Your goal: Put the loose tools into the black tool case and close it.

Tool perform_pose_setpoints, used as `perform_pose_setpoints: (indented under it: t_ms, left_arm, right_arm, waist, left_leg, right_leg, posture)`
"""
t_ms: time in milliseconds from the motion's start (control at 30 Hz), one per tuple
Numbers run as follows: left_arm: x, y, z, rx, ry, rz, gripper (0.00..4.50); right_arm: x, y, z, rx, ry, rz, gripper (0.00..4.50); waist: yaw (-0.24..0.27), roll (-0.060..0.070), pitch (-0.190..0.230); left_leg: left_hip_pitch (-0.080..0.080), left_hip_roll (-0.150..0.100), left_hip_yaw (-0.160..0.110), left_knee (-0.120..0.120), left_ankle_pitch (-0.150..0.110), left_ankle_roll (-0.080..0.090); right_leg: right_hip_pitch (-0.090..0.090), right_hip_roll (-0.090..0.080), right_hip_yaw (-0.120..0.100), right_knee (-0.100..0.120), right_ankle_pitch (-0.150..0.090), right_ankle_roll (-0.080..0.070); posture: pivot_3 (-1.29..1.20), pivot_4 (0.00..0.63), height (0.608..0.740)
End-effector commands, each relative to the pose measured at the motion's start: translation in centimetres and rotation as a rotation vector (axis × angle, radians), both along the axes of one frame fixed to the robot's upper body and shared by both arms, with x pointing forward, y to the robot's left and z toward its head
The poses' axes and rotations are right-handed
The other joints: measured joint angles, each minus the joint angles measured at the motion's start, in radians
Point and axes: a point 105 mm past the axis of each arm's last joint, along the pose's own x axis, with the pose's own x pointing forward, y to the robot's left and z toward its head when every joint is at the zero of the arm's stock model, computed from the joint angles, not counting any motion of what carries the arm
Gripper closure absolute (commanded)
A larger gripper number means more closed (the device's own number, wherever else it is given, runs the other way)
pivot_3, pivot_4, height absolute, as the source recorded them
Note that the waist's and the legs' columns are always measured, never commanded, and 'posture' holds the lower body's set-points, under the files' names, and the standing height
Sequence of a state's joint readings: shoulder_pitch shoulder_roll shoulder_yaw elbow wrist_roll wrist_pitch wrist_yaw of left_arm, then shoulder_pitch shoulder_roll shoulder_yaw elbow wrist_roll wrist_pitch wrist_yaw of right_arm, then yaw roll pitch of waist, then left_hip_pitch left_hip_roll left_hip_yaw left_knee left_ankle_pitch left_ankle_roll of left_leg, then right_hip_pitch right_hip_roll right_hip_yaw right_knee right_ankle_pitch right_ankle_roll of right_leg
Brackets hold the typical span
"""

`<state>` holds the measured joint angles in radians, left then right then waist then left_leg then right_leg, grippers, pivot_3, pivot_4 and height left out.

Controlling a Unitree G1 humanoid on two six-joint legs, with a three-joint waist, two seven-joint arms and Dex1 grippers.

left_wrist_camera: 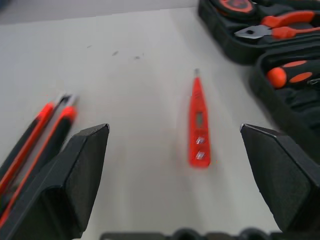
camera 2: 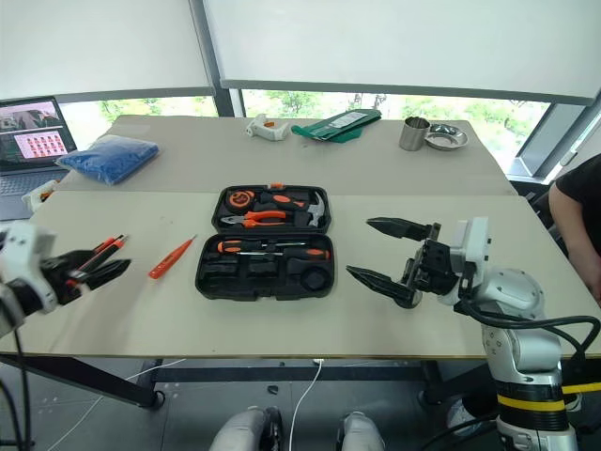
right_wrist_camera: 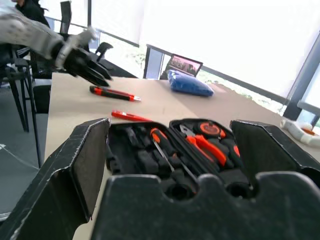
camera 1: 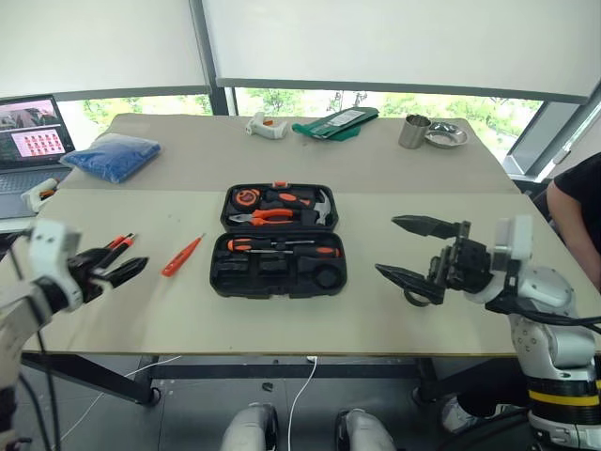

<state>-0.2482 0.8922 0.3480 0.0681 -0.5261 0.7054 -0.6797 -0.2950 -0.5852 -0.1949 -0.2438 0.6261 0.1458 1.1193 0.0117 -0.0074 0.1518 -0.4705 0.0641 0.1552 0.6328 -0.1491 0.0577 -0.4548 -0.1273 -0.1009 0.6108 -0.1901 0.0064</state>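
Observation:
The black tool case [camera 1: 278,279] lies open at the table's middle. Its near half holds two black-and-orange screwdrivers [camera 1: 282,245] and a dark tape roll [camera 1: 328,276]. A small all-orange screwdriver [camera 1: 182,255] lies loose to its left, and farther left is the orange-black utility knife [camera 1: 118,245]. My left gripper [camera 1: 127,264] hovers open just in front of the knife; in its wrist view the knife [left_wrist_camera: 45,131] lies beside one finger and the orange screwdriver [left_wrist_camera: 198,125] between the two. My right gripper [camera 1: 387,246] stands open and empty to the right of the case.
Pliers [camera 1: 263,216], a hammer and a tape measure sit in the case's far half. A blue bag [camera 1: 113,155] and a laptop [camera 1: 33,132] are at the far left. A metal cup [camera 1: 413,132], a bowl [camera 1: 446,136] and green packets [camera 1: 333,122] line the far edge. A person [camera 1: 577,207] sits at the right.

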Motion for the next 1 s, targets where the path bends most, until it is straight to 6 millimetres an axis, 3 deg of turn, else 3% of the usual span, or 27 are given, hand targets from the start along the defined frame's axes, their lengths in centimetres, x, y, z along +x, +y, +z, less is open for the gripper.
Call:
perform_pose_setpoints:
  t_ms: [33, 200, 333, 400, 533, 600, 700, 767, 933, 1000]
  left_arm:
    - [1.8, -0.6, -1.7, 0.043, 0.072, -0.004, 0.0]
    - [4.0, -1.3, -3.1, 0.068, 0.09, -0.011, 0.0]
    - [4.7, -2.5, -4.9, 0.063, 0.135, -0.066, 1.1]
    - [4.8, -3.1, -5.5, 0.031, 0.154, -0.088, 1.86]
    - [5.1, -3.1, -5.5, 0.031, 0.143, -0.091, 3.38]
    - [5.4, -3.3, -4.6, 0.009, 0.082, -0.12, 4.05]
    - [6.2, -3.6, -1.5, 0.065, -0.115, -0.188, 4.02]
    - [6.0, -5.6, 0.6, 0.086, -0.229, -0.351, 4.02]
    - [6.1, -9.1, 3.3, 0.25, -0.311, -0.64, 4.02]
    - [5.4, -11.7, 3.8, 0.277, -0.304, -0.823, 4.02]
  right_arm:
    - [-0.4, 0.6, 0.4, 0.0, -0.026, 0.017, 0.03]
    - [-0.1, 0.8, 0.3, -0.035, -0.055, 0.008, 0.03]
    - [0.2, 0.4, 0.2, -0.052, -0.058, -0.02, 0.0]
    - [0.3, 0.2, 0.0, -0.061, -0.054, -0.022, 0.0]
    - [0.3, 0.3, 0.0, -0.064, -0.053, -0.022, 0.0]
    - [0.2, 0.3, 0.0, -0.063, -0.052, -0.023, 0.0]
    - [-0.1, 0.2, 0.0, -0.064, -0.051, -0.023, 0.0]
    - [-0.2, 0.0, 0.1, -0.068, -0.041, -0.028, 0.0]
    - [-0.6, -0.9, 0.2, -0.087, 0.004, -0.046, 0.0]
    - [-0.7, -1.0, -0.2, -0.104, 0.026, -0.044, 0.0]
  waist:
    - [-0.003, -0.001, 0.001]
    - [-0.002, -0.005, 0.003]
    - [0.0, -0.005, 0.003]
    - [0.004, -0.005, 0.003]
    - [0.01, -0.005, 0.003]
    - [0.013, -0.005, 0.003]
    - [0.015, -0.005, 0.003]
    - [0.015, -0.005, 0.003]
    - [0.026, -0.007, 0.004]
    - [0.025, -0.007, 0.004]
  left_leg:
    - [-0.001, 0.0, 0.001, 0.0, 0.0, 0.0]
    - [-0.001, 0.001, 0.003, 0.003, 0.0, 0.0]
    - [-0.001, 0.003, 0.003, 0.008, 0.0, 0.0]
    - [0.0, 0.003, 0.002, 0.009, 0.0, 0.0]
    - [0.0, 0.002, 0.002, 0.01, 0.0, 0.0]
    - [0.0, 0.002, 0.002, 0.01, 0.0, 0.0]
    - [0.0, 0.002, 0.002, 0.01, 0.0, 0.0]
    - [-0.002, 0.002, 0.002, 0.011, 0.0, 0.0]
    - [-0.006, 0.002, 0.002, 0.014, 0.0, 0.0]
    - [-0.006, 0.002, 0.002, 0.014, 0.0, 0.001]
  right_leg:
    - [-0.001, 0.002, 0.0, 0.0, 0.002, 0.003]
    - [-0.001, 0.005, 0.001, 0.002, 0.002, 0.003]
    - [0.0, 0.005, 0.001, 0.004, 0.003, 0.003]
    - [-0.001, 0.005, 0.0, 0.003, 0.001, -0.001]
    - [-0.001, 0.002, 0.001, 0.002, 0.002, -0.001]
    - [-0.001, 0.001, 0.001, 0.002, 0.002, -0.001]
    - [-0.001, 0.001, 0.0, 0.002, 0.002, -0.001]
    - [-0.001, 0.001, 0.0, 0.002, 0.003, -0.002]
    - [0.0, 0.002, 0.0, 0.003, 0.005, -0.004]
    - [0.0, 0.002, 0.0, 0.003, 0.004, -0.001]
  posture:
    - [0.0, 0.15, 0.74]
    - [0.0, 0.15, 0.74]
    - [0.0, 0.15, 0.74]
    - [0.0, 0.15, 0.74]
    - [0.0, 0.15, 0.74]
    - [0.0, 0.15, 0.74]
    - [0.0, 0.15, 0.74]
    - [0.0, 0.15, 0.74]
    - [0.0, 0.15, 0.74]
    - [0.0, 0.15, 0.74]
